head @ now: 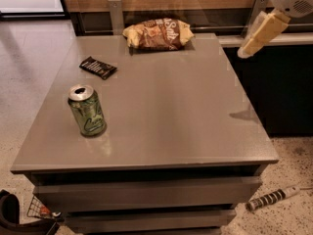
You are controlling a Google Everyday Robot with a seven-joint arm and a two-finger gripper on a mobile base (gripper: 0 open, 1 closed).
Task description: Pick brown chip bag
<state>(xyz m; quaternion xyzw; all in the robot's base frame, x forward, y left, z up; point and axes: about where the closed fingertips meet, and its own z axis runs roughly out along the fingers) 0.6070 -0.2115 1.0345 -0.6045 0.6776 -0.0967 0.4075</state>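
**Chip bag at far edge, gripper off to the right**

I see the crinkly brown chip bag (157,34) with pale yellow ends lying at the far edge of the grey table (171,106). I can't make out its white script. The cream gripper (250,44) hangs above the far right corner, apart from the bag, and I cannot tell its state. A green can (87,111) stands near left and a flat black bar (98,67) lies beyond it. The floor is speckled, and wood panelling runs behind.

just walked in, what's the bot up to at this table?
It is set to pick the brown chip bag, which lies untouched at the far edge of the table. The gripper hangs in the air at the upper right, past the table's right side and well clear of the bag. A green can and a black wrapped bar sit on the left.
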